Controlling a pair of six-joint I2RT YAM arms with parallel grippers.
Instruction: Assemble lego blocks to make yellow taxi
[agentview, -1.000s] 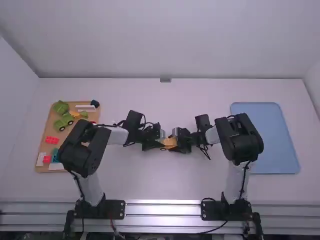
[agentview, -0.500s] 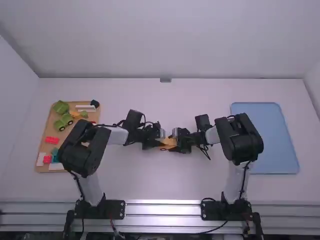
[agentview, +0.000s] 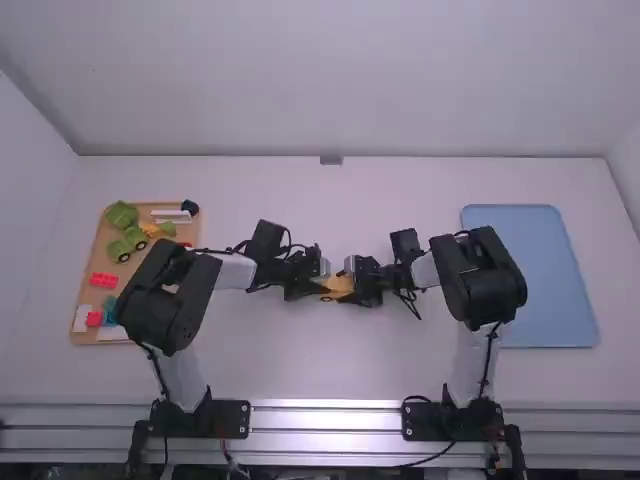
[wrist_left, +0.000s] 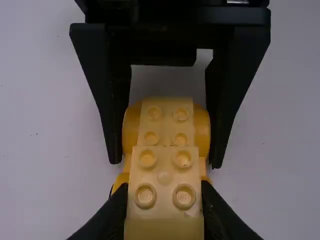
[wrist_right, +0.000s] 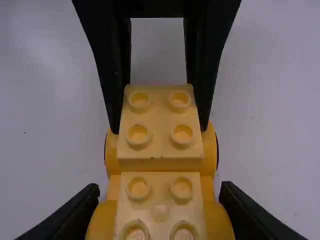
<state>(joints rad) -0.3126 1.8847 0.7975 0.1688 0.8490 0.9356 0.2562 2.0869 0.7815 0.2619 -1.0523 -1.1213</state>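
1. Okay, left gripper (wrist_right: 159, 129): fingers pinched on both sides of the pale-yellow four-stud block (wrist_right: 159, 142), which sits over one end of the yellow wheeled base (wrist_right: 160, 195).
2. Right gripper (wrist_left: 166, 162): fingers closed around the base's rounded fenders, at its other end. Car pieces are between the two grippers, mid-table.
3. Risk: block may be only part-seated. Studs and sockets a bit out of line would do it; opening the left fingers then could leave it crooked or loose.
4. Risk: uneven push. Block sits at one end, right fingers hold the other, so pressing could tip the base or slide it out of the grip. Smooth curved fenders wouldn't help.
5. Risk: finger pairs are close; a small sideways error could make them knock or twist the block.
6. Farther out: wooden tray (agentview: 100, 262) with red brick (agentview: 104, 281) and green wheeled piece (agentview: 133, 239) on the left, blue tray (agentview: 530, 275) on the right.
7. Versus earlier frames: practically no change. Both arms, yellow pieces, trays same spots.
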